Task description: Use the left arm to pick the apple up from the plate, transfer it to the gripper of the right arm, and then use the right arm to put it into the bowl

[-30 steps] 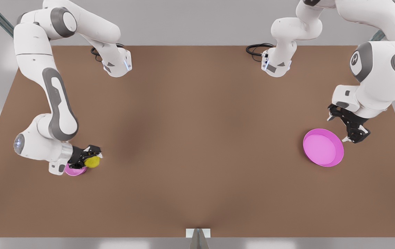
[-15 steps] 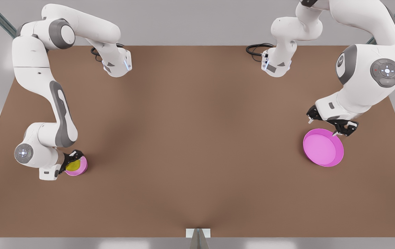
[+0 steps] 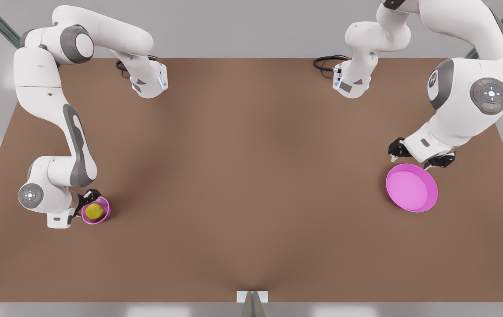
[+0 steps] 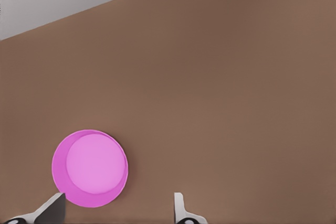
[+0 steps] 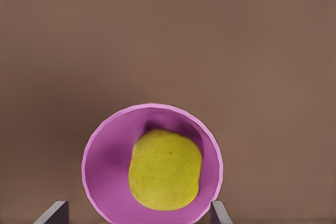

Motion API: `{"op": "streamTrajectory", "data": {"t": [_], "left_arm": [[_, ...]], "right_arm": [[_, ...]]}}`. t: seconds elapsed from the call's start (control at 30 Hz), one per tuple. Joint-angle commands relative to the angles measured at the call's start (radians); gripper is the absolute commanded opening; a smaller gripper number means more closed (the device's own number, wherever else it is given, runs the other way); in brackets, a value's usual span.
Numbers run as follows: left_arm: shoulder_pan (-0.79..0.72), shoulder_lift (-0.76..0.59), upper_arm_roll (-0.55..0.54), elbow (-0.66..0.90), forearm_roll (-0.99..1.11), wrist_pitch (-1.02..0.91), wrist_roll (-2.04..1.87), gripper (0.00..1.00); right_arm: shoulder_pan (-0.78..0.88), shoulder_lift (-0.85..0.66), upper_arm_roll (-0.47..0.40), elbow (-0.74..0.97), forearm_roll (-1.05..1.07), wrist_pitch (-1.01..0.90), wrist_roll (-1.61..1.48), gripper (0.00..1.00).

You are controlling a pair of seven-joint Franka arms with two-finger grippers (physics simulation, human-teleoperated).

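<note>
The apple (image 3: 95, 211) lies inside the bowl (image 3: 106, 214), near the table's (image 3: 251, 185) edge at the front view's left and toward its near corner. In the right wrist view the apple (image 5: 165, 170) sits loose in the bowl (image 5: 97, 153), touched by neither white fingertip (image 5: 219, 214). These tips stand spread wide, one to each side of the bowl's rim. The right end effector (image 3: 85, 199) is therefore open and holds nothing, hovering just over the bowl.

The plate (image 3: 430, 200) rests well apart, near the table's opposite edge at the front view's right, and it is bare. The left end effector (image 3: 419, 155) waits just beside the plate's far rim. In the left wrist view its fingertips (image 4: 179, 205) are spread, with the plate (image 4: 60, 156) beside them.

Judged from how things lie, the placing step is done and the task is at its close. The next move calls only for the right arm to lift straight up, clear of the rim, without nudging the bowl.
</note>
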Motion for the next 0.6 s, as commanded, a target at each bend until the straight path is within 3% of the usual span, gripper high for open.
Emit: {"op": "streamTrajectory", "data": {"t": [0.0, 0.1, 0.17, 0.2, 0.23, 0.3, 0.4, 0.57], "left_arm": [[0.0, -0.001, 0.0, 0.0, 0.0, 0.0, -0.225, 1.0], [0.0, -0.002, 0.0, 0.003, 0.0, 0.0, -0.225, 1.0], [-0.001, -0.002, 0.0, 0.006, 0.003, 0.003, -0.225, 1.0], [-0.001, 0.001, 0.0, 0.009, 0.003, 0.003, -0.222, 1.0], [-0.003, 0.01, -0.002, 0.018, 0.005, 0.004, -0.219, 1.0], [-0.005, 0.018, -0.005, 0.036, 0.005, 0.006, -0.216, 1.0], [-0.006, 0.018, -0.005, 0.044, 0.005, 0.006, -0.216, 1.0], [-0.006, 0.024, -0.005, 0.05, 0.005, 0.007, -0.217, 1.0]], "right_arm": [[0.007, -0.003, 0.007, 0.007, 0.006, -0.008, 0.018, 1.0], [0.082, -0.07, 0.241, 0.28, -0.054, -0.325, 0.368, 1.0], [0.201, -0.16, 0.298, 0.433, -0.048, -0.546, 0.742, 1.0], [0.396, -0.309, 0.091, 0.404, 0.008, -0.569, 0.883, 1.0], [0.439, -0.421, -0.078, 0.309, 0.171, -0.589, 0.859, 1.0], [0.378, -0.564, -0.158, 0.071, 0.252, -0.476, 0.749, 1.0], [0.537, -0.518, -0.348, 0.071, 0.276, -0.503, 0.704, 1.0], [0.56, -0.517, -0.353, 0.117, 0.283, -0.494, 0.824, 1.0]]}}
